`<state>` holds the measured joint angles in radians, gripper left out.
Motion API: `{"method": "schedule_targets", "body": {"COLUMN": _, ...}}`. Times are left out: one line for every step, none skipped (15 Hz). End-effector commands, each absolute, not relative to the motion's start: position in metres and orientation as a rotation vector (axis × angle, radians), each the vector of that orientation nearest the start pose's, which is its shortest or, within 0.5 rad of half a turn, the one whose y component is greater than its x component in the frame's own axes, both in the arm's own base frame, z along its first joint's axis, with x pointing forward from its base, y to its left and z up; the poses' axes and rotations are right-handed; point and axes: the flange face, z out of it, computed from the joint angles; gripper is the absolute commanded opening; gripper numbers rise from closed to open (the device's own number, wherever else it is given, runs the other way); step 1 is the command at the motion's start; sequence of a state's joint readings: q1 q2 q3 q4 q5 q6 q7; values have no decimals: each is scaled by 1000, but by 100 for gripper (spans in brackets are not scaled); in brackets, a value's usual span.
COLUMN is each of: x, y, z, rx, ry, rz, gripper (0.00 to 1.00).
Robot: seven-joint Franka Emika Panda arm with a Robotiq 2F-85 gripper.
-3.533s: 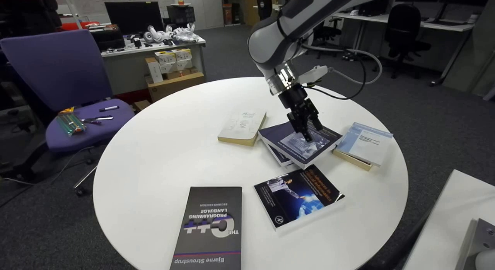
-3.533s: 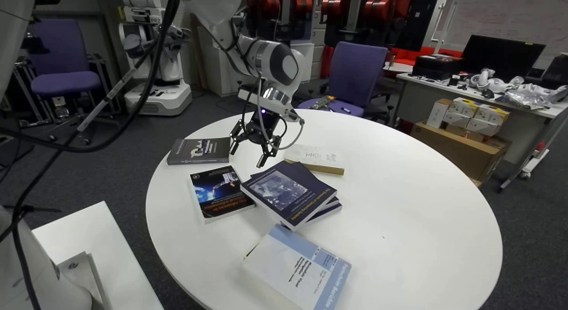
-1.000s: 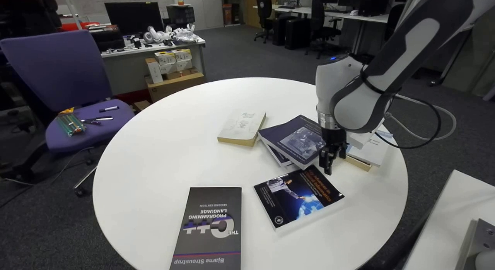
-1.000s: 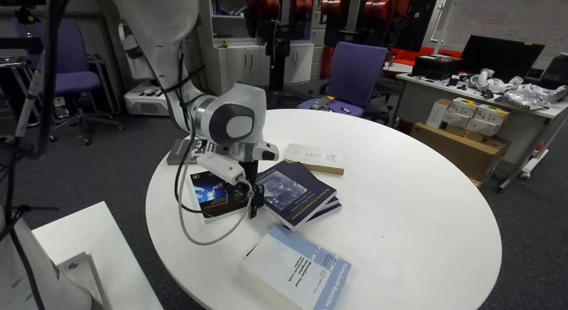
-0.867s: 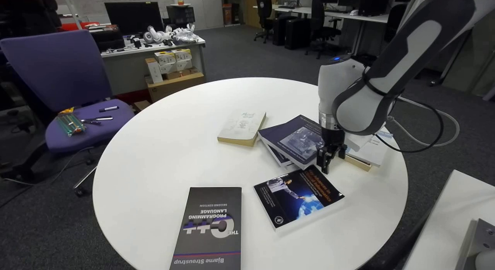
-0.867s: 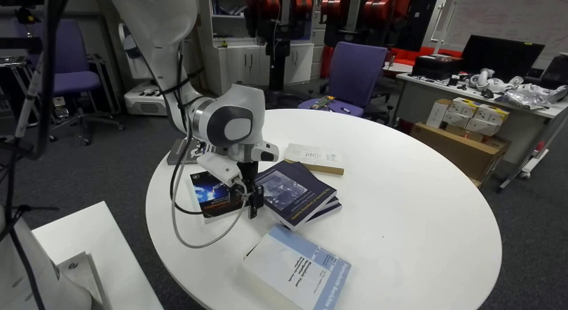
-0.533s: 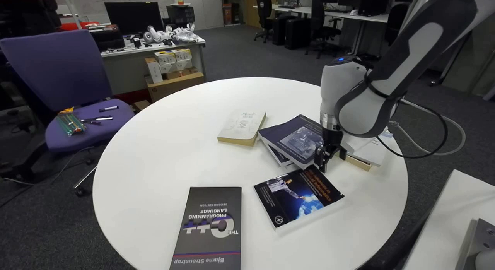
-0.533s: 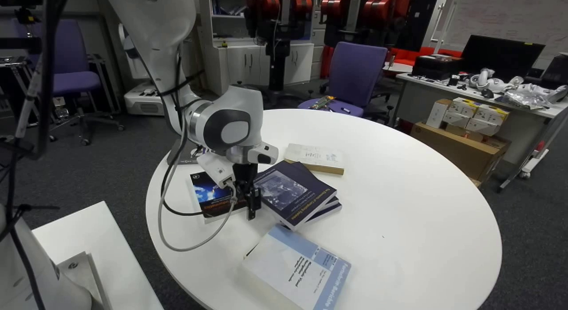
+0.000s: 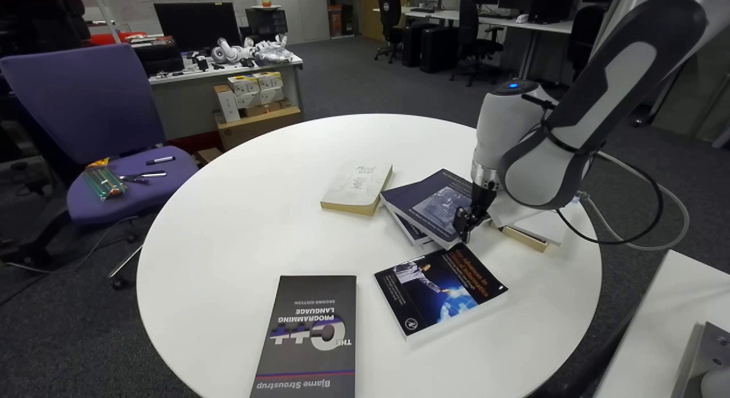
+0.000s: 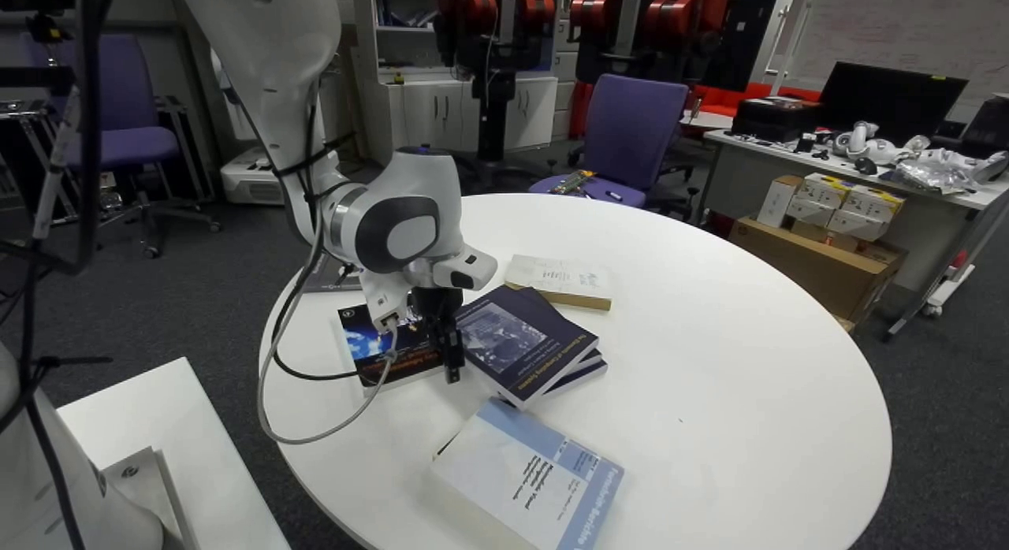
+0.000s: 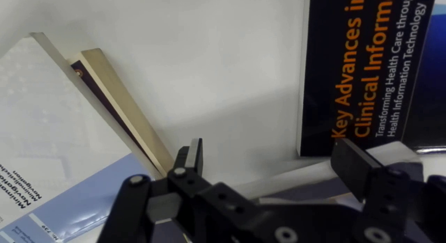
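Note:
My gripper (image 11: 270, 154) is open and empty, its fingers wide apart in the wrist view. In both exterior views the gripper (image 9: 465, 224) (image 10: 449, 353) hangs tilted at the near edge of two stacked dark blue books (image 9: 439, 207) (image 10: 512, 337). Whether it touches them I cannot tell. The stack's pale page edge (image 11: 296, 175) crosses low between the fingers. A black book with orange lettering (image 9: 439, 289) (image 11: 324, 79) lies close by, under the right finger's tip in the wrist view. A white and light-blue book (image 10: 536, 479) (image 11: 52, 124) lies on a cream-edged book (image 11: 129, 110) at the other side.
All the books lie on a round white table (image 9: 239, 227). A cream book (image 9: 358, 184) (image 10: 560, 278) lies beyond the blue stack. A grey C++ book (image 9: 313, 335) lies at the table's edge. A purple chair (image 9: 91, 113) stands beside the table. Cables (image 10: 284, 361) loop from the wrist.
The arm came down from above the blue stack to its near edge. In the last second the gripper shifted slightly toward the stack and tilted. The books have not moved.

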<state>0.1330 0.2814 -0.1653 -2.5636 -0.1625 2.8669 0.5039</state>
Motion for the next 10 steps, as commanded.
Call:
{"method": "schedule_targets", "body": {"x": 439, "y": -12, "z": 170, "rx": -3146, "ry": 694, "rz": -144, "gripper": 100}}
{"method": "schedule_targets", "body": {"x": 438, "y": -11, "z": 169, "rx": -3146, "ry": 708, "rz": -146, "gripper": 100}}
{"method": "schedule_targets", "body": {"x": 438, "y": -11, "z": 168, "rx": -3145, "ry": 721, "rz": -149, "gripper": 100}}
{"method": "schedule_targets", "body": {"x": 437, "y": -11, "z": 168, "rx": -3142, "ry": 741, "rz": -158, "gripper": 100}}
{"method": "schedule_targets", "body": {"x": 438, "y": -10, "z": 167, "rx": -3140, "ry": 761, "rz": -166, "gripper": 100}}
{"method": "schedule_targets", "body": {"x": 439, "y": -10, "z": 167, "rx": -3138, "ry": 779, "rz": -170, "gripper": 100}}
{"method": "schedule_targets", "body": {"x": 439, "y": -8, "z": 166, "rx": -3134, "ry": 798, "rz": -170, "gripper": 100}}
{"method": "schedule_targets", "body": {"x": 440, "y": -7, "z": 165, "rx": -3132, "ry": 812, "rz": -169, "gripper": 100}}
{"method": "schedule_targets", "body": {"x": 440, "y": -5, "z": 164, "rx": -3127, "ry": 828, "rz": -168, "gripper": 100}}
{"method": "schedule_targets", "body": {"x": 441, "y": -3, "z": 164, "rx": -3122, "ry": 843, "rz": -166, "gripper": 100}}
